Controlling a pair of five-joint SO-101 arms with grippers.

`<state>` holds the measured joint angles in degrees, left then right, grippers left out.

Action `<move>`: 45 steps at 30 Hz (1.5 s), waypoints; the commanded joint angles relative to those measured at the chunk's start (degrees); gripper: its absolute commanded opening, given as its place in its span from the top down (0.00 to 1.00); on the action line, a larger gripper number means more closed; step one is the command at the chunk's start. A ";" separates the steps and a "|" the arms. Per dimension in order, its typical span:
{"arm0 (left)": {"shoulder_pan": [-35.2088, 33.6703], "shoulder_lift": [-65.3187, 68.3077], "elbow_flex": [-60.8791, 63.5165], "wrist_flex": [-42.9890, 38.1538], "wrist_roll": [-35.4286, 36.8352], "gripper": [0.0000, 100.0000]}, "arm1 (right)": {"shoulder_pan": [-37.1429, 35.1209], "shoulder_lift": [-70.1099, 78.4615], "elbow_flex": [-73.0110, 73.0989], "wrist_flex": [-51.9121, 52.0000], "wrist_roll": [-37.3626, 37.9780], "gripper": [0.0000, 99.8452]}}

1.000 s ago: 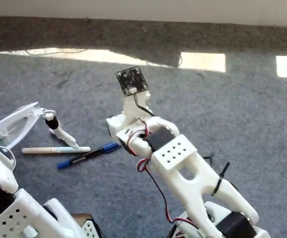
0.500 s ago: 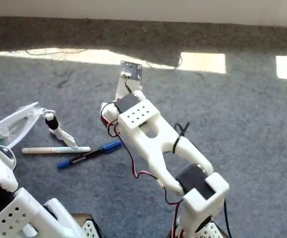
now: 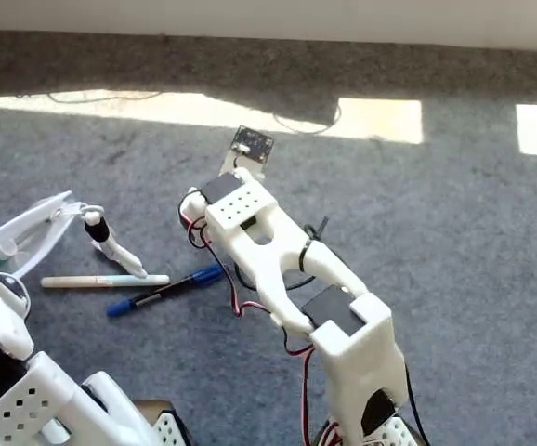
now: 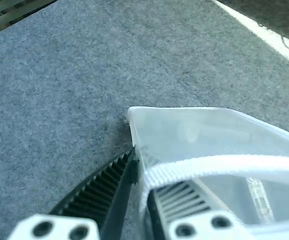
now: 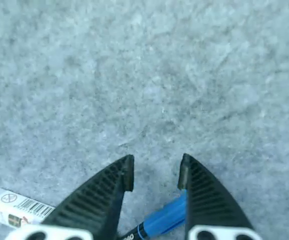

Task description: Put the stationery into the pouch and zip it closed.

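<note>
A: Light source?
B: Daylight from the far side. Sun patches blown out on the carpet, with a dark shadow band beyond them.
A: Near carpet?
B: Even soft shade. White arm reads bright.
A: Wrist views?
B: Left: sun strip glaring, pouch glows pale. Right: flat, even light.
</note>
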<state>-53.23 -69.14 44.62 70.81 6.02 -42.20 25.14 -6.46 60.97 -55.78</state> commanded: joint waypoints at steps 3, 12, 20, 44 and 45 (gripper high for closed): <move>-0.22 -0.48 -1.10 -1.41 0.53 0.99 | -0.75 2.95 -2.95 -6.81 -0.53 0.86; -0.22 -0.57 -1.01 -1.32 0.53 0.99 | -1.54 3.21 -2.77 -6.90 -0.88 0.86; -0.22 -0.57 -0.13 -1.49 0.53 0.99 | -1.71 2.33 -12.53 7.69 -0.97 0.86; -0.22 -0.57 -0.13 -1.32 0.53 0.99 | -8.84 2.77 -15.60 21.93 -5.19 0.86; -0.22 -0.57 -0.13 -1.32 0.53 0.99 | -8.84 2.86 -15.52 21.93 -5.19 0.86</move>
<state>-53.32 -69.14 45.49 70.81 6.02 -50.37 29.19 -19.30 82.42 -60.26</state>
